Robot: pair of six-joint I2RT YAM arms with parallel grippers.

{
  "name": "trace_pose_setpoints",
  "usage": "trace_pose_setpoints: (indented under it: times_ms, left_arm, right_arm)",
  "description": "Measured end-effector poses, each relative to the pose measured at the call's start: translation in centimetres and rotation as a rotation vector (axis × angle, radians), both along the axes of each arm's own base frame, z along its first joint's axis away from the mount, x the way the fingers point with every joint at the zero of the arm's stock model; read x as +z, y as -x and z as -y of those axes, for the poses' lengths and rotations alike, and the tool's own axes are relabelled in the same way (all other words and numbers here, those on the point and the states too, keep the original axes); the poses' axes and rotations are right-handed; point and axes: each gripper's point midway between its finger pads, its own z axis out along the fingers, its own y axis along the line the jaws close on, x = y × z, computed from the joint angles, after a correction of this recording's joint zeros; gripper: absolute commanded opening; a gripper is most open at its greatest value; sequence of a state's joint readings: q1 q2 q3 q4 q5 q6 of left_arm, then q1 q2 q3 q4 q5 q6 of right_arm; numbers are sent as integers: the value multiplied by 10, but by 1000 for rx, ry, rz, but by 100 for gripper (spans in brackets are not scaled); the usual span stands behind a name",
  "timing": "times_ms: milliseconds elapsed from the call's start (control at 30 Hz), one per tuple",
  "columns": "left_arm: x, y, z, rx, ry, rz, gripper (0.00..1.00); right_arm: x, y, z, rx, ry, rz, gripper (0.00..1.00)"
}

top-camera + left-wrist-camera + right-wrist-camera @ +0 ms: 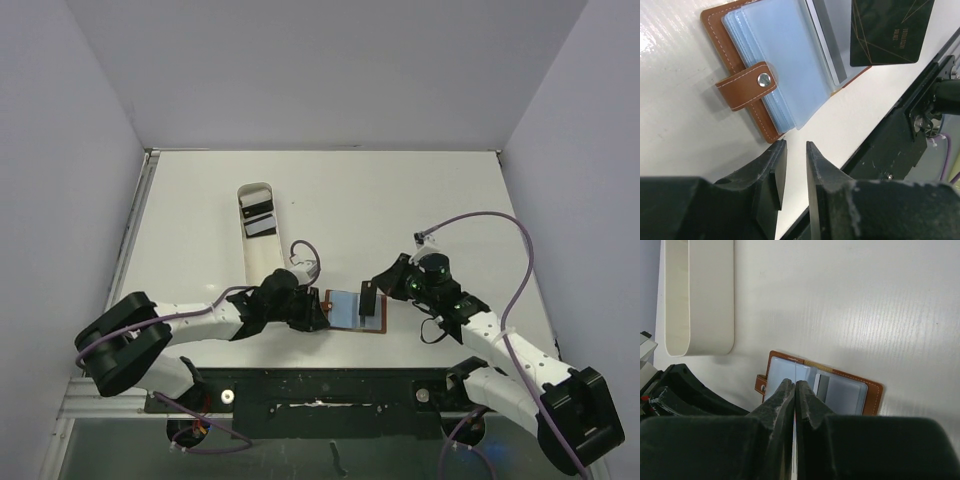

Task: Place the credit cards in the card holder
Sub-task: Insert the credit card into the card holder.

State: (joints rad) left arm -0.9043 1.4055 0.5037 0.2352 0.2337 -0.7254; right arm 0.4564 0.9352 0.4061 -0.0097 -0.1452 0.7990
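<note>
the card holder (352, 312) lies open on the white table (400, 200) between the 2 claws, its pale blue pockets facing up and its tab toward the left claw (796, 145). that claw sits just beside the tab edge, its fingers narrowly apart with nothing between them. the right claw (794, 384) is clenched on a black card (887, 32), held tilted, its broad face up, over the holder's pockets. 2 more cards (260, 227) lie in the white tray (262, 262), well apart from the holder.
</note>
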Motion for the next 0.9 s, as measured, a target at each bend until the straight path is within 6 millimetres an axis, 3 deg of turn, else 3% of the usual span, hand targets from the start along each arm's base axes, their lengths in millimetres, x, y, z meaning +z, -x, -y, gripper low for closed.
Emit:
trace_pose_setpoints:
  times_ms: [300, 600, 900]
  left_arm:
    - [-7, -4, 7, -7, -45, 47, 8]
    - [-6, -6, 14, -6, -68, 106, 5]
    - [-26, -11, 7, 27, -149, 112, 5]
  right_arm:
    - [-11, -6, -5, 27, -16, 8, 0]
    - [-22, -13, -7, 31, -11, 21, 0]
    - [-43, -12, -4, 18, -10, -27, 0]
